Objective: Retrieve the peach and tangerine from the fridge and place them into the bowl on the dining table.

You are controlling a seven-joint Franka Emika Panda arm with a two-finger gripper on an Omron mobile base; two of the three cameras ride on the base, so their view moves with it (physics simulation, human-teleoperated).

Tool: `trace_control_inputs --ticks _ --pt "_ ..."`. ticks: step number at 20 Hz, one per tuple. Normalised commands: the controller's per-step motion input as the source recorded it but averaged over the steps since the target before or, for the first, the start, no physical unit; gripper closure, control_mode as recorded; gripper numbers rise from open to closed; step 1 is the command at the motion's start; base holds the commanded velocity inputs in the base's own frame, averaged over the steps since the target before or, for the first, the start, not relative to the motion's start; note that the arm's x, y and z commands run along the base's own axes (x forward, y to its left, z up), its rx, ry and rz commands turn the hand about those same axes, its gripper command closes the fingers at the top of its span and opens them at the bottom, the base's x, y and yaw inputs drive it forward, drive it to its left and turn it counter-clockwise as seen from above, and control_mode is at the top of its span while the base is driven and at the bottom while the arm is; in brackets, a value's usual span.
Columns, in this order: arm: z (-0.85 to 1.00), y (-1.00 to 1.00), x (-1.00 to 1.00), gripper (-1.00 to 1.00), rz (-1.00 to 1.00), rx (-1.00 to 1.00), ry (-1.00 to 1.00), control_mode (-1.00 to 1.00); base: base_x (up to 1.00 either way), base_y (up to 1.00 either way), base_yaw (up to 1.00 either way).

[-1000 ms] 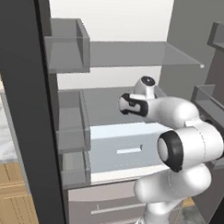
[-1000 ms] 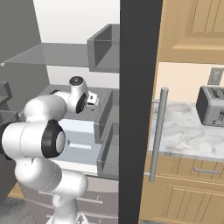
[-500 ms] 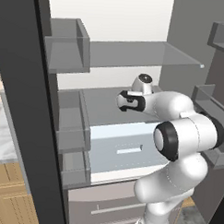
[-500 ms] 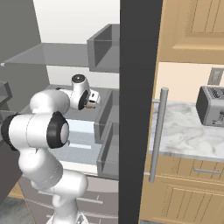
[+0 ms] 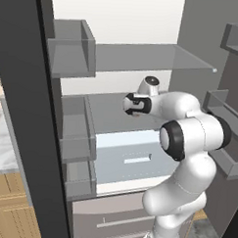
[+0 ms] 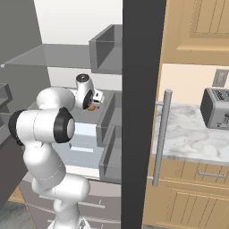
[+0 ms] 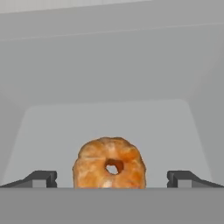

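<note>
Fridge (image 5: 143, 58) interior, grey mid shelf: I've got the gripper (image 7: 111, 178) spread wide, holding nothing. Mottled orange fruit (image 7: 109, 163), prob. the tangerine, sits on the shelf dead ahead, centred btwn the tips. Straight push fwd, then clamp.

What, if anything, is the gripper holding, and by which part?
Nothing is held. The gripper is open, its fingertips apart on either side of the tangerine on the fridge shelf.

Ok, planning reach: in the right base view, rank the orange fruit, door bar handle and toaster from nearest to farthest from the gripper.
1. orange fruit, at the gripper
2. bar handle, on the door
3. toaster, counter, far right
</note>
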Motion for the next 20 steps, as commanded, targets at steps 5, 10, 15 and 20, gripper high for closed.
trace_control_inputs --ticks 5,10,15,20 --pt "-0.19 -0.01 0.29 -1.00 0.00 0.00 0.01 -1.00 0.00 0.00 0.00" --pt "-0.36 0.00 0.05 -1.00 -0.01 0.00 0.06 -1.00 0.00 0.00 0.00" --pt "-0.26 0.00 0.00 -1.00 -0.03 0.00 0.07 -1.00 0.00 0.00 0.00" --pt "-0.28 0.00 -0.14 -1.00 -0.04 0.00 0.11 -1.00 0.00 0.00 0.00"
